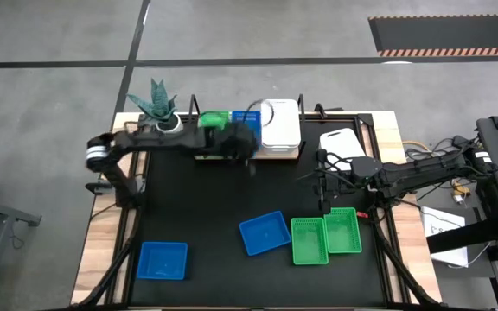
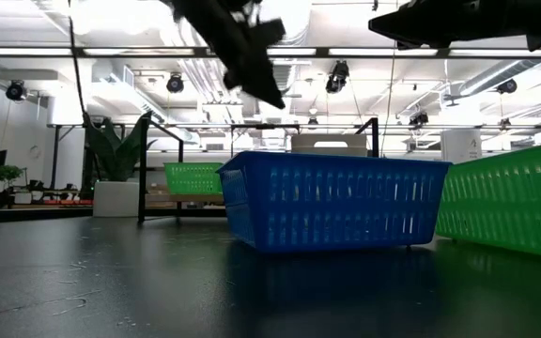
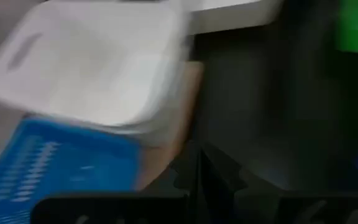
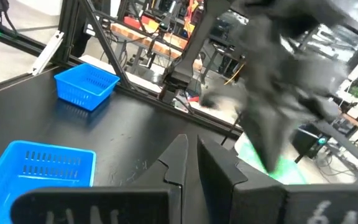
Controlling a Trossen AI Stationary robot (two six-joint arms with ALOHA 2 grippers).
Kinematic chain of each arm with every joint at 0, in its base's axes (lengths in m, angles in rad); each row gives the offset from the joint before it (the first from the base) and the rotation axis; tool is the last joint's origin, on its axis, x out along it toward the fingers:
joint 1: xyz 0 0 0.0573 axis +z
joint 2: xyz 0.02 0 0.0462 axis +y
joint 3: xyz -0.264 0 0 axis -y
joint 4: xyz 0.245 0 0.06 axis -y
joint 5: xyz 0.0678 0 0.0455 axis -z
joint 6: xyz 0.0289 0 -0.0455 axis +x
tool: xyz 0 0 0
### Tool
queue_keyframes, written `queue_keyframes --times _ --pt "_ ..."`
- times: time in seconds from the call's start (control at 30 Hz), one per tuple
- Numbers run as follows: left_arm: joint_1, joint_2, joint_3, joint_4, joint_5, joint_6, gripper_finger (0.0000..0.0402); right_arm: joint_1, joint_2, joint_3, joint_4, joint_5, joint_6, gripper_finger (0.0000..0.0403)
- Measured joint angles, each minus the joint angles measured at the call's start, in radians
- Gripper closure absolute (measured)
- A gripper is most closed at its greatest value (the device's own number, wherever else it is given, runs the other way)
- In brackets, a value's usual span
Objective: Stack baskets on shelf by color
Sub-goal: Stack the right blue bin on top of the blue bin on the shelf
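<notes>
The light-wood shelf (image 1: 294,154) at the table's far middle carries a green basket (image 1: 213,119), a blue basket (image 1: 249,115) and a white basket stack (image 1: 280,123) side by side. Another white basket (image 1: 342,142) lies on the table right of the shelf. A blue basket (image 1: 264,233), two green baskets (image 1: 309,240) (image 1: 343,230) and a second blue basket (image 1: 162,260) lie toward the near edge. My left gripper (image 1: 249,162) is shut and empty, in the air just in front of the shelf. My right gripper (image 1: 322,197) is shut and empty, in the air behind the green baskets.
A potted plant (image 1: 159,108) stands at the far left, beside the shelf. The shelf's black posts (image 2: 377,138) rise around the baskets. The black tabletop (image 1: 197,203) is bare between the shelf and the near baskets.
</notes>
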State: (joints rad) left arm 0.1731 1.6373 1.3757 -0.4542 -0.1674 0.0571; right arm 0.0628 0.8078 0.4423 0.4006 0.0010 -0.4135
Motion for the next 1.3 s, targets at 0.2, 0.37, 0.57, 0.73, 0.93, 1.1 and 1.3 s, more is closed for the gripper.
queue_keyframes --times 0.2,0.37,0.57,0.73,0.93,1.1,1.3 --pt "-0.222 -0.130 -0.196 0.181 0.002 -0.034 0.0401 0.000 0.000 0.000 -0.009 0.000 0.049 0.0374" --pt "-0.380 -0.186 -0.315 0.305 0.002 -0.024 0.0401 0.000 0.000 0.000 -0.013 0.000 0.078 0.0374" --pt "-0.499 -0.190 -0.350 0.308 0.001 0.008 0.0401 0.000 0.000 0.000 -0.033 0.000 0.101 0.0374" --pt "-0.554 -0.138 -0.327 0.306 0.032 0.036 0.0367 0.000 0.011 0.000 -0.030 0.000 0.099 0.0374" --pt "-0.563 -0.063 -0.327 0.263 0.065 0.112 0.0281 0.000 0.012 0.000 -0.030 0.000 0.100 0.0374" --pt "-0.563 0.014 -0.319 0.260 0.133 0.215 0.0247 0.000 0.012 0.000 -0.038 -0.001 0.100 0.0374" --pt "-0.551 0.073 -0.315 0.261 0.128 0.272 0.0245 0.000 0.012 0.000 -0.051 -0.001 0.100 0.0374"
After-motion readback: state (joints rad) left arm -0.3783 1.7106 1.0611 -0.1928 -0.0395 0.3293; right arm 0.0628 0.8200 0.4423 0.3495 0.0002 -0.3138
